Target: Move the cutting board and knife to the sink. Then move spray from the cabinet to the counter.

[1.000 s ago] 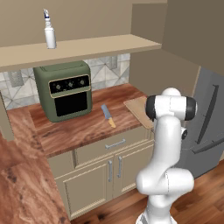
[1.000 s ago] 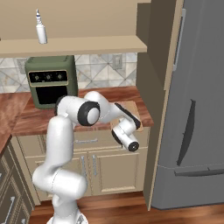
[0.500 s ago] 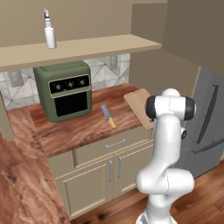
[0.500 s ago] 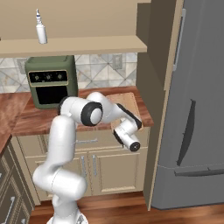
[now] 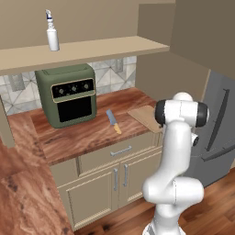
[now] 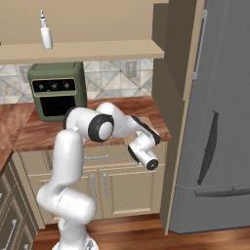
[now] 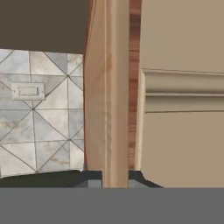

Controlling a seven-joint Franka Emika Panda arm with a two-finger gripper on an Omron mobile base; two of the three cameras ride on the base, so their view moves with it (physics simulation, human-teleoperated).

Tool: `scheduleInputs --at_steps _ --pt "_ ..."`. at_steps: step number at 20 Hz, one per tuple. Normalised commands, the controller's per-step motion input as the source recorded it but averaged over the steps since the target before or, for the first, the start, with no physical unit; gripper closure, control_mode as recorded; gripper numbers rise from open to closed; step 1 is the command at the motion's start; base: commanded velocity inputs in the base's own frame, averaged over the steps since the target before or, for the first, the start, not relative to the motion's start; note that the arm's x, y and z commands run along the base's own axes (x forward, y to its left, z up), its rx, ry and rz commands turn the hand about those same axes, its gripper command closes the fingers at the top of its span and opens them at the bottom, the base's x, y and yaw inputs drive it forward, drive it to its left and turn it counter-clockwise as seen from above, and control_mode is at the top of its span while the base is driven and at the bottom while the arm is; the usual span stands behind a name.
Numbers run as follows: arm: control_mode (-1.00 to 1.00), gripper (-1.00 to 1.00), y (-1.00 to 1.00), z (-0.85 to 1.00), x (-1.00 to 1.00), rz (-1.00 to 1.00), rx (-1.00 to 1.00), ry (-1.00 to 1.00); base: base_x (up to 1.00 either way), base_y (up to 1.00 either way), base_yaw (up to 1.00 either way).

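The cutting board [image 5: 143, 115] lies at the right end of the counter [image 5: 82, 135], its near side hidden behind my arm. In the hand view its tan edge [image 7: 114, 100] runs straight up between my two fingertips, and my gripper [image 7: 115, 179] is shut on it at the counter's front edge. The knife [image 5: 112, 121] lies on the counter just left of the board, blade pointing to the wall. The spray [image 5: 52, 35] stands upright on the cabinet shelf [image 5: 101, 49], also visible from the right as the spray [image 6: 46, 32]. The sink is out of view.
A green toaster oven [image 5: 69, 94] stands at the back of the counter, left of the knife. A tall grey fridge [image 6: 217, 122] and a beige side panel [image 6: 178, 97] close off the right. Beige drawer fronts [image 5: 114, 153] sit below the worktop.
My jaws have closed from wide open onto the cutting board's edge. The hand has crept slightly away from the counter. The knife and the spray stay where they were.
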Motion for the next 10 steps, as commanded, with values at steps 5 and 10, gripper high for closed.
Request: scheduleInputs --at_steps 5,10 --pt "-1.0 1.0 0.0 0.37 -0.47 0.0 -0.01 -0.29 0.0 0.0 0.0" --pt "-1.0 1.0 0.0 0.67 -0.52 0.01 -0.03 -0.31 0.0 0.0 0.0"
